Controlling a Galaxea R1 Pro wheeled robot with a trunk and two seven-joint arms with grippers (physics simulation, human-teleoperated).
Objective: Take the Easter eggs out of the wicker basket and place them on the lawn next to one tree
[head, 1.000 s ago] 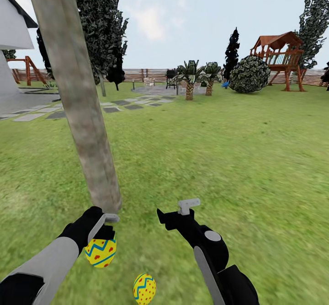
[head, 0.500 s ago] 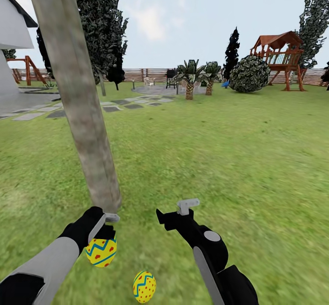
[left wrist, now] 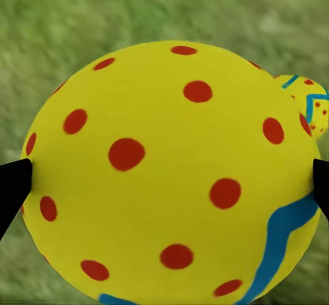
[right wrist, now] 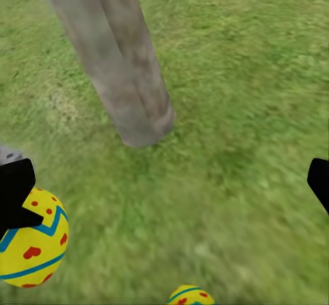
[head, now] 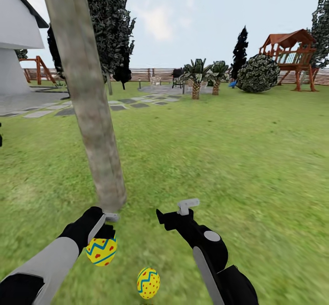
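Change: the whole head view has shifted, so the camera has turned; the trunk and far garden now sit a little further right, while both arms and the eggs hold much the same places.
Head view, left: the left end effector (head: 104, 232) pinches a yellow Easter egg (head: 101, 251), held low just in front of the tree (head: 87, 94).
Head view, ground: a second egg (head: 148, 283) lies on the lawn (head: 237, 158) near the trunk's foot, between the two arms.
Head view, right: the right end effector (head: 176, 211) hangs with nothing in it, its fingers spread.
Head view, far: a wooden playset (head: 292, 51), a fence (head: 151, 74) and paving slabs (head: 119, 106).
Left wrist view: the held egg (left wrist: 171, 175) sits between two dark fingertips (left wrist: 12, 185).
Right wrist view: the trunk's base (right wrist: 120, 72) meets the grass, the held egg (right wrist: 31, 247) beside it.
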